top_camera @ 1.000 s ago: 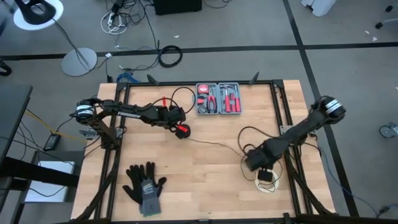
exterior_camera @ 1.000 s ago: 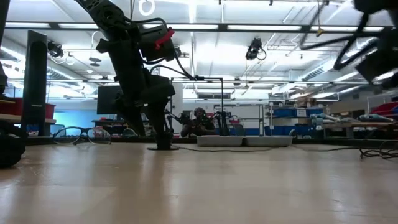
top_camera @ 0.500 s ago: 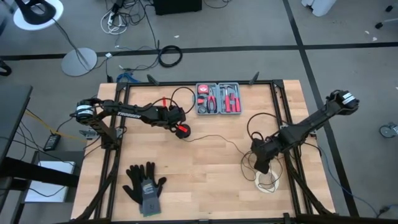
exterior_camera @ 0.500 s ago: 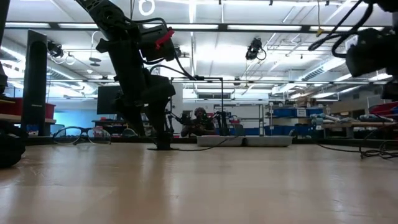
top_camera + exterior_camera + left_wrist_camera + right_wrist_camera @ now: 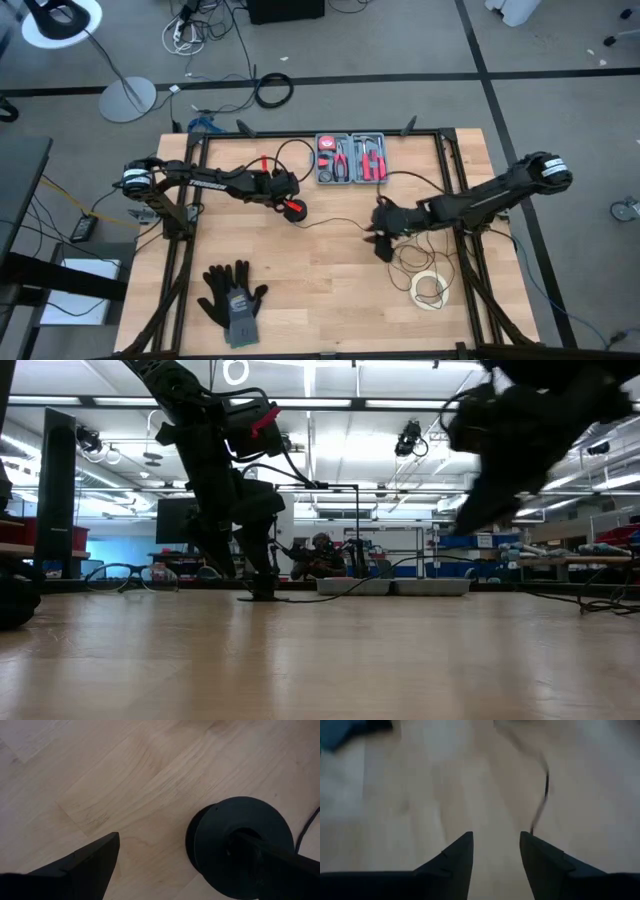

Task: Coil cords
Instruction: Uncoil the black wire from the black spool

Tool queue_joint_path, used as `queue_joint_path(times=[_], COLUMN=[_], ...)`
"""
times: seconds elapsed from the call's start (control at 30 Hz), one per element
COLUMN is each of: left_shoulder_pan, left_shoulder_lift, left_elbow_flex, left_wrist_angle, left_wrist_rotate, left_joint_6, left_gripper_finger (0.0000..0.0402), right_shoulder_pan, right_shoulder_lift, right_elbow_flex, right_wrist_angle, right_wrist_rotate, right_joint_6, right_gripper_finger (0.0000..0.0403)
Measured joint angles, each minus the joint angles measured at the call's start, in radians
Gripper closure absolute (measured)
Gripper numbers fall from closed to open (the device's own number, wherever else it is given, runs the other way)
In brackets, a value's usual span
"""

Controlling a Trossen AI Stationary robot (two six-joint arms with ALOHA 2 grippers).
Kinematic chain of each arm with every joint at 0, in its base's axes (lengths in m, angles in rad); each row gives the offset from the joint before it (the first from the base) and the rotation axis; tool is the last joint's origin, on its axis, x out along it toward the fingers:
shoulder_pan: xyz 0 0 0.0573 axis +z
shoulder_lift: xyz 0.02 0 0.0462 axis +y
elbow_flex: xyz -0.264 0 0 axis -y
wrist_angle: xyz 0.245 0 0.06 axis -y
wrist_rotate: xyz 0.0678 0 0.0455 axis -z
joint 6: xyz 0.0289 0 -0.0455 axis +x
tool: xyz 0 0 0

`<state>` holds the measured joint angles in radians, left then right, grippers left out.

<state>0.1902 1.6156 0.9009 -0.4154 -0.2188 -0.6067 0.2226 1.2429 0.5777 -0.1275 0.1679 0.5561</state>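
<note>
The small round black disc (image 5: 240, 847) ending the thin black wire (image 5: 335, 223) is pinned to the wooden surface (image 5: 320, 290) by the spread left pincer (image 5: 290, 207); the right pincer (image 5: 380, 240), parted and empty, is poised over the slack.

the tabletop (image 5: 330, 290) is pale butcher-block wood in light tan strips, framed in black. a thin black cord (image 5: 345, 222) crosses its middle. near the far edge a grey tool tray (image 5: 351, 160) holds red-handled tools. black-and-grey gloves (image 5: 233, 297) lie by the near edge. a white tape roll (image 5: 430, 291) sits toward the near right corner. both arms are dark.
</note>
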Motion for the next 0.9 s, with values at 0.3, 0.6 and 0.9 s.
queue_joint_path(times=[0.3, 0.6, 0.9], left_shoulder_pan=[0.0, 0.0, 0.0], left_shoulder_lift=[0.0, 0.0, 0.0], left_elbow_flex=[0.0, 0.0, 0.0], left_wrist_angle=[0.004, 0.004, 0.004], left_wrist_rotate=[0.008, 0.012, 0.013], left_joint_6=[0.0, 0.0, 0.0], left_gripper_finger=[0.0009, 0.0009, 0.0009], right_shoulder_pan=[-0.136, -0.168, -0.192], right_shoulder_lift=[0.323, 0.659, 0.819], right_elbow_flex=[0.086, 0.358, 0.528], right_wrist_angle=[0.465, 0.461, 0.437], right_wrist_rotate=[-0.004, -0.007, -0.007], right_joint_6=[-0.307, -0.45, -0.491], right_gripper_finger=[0.024, 0.0241, 0.0245])
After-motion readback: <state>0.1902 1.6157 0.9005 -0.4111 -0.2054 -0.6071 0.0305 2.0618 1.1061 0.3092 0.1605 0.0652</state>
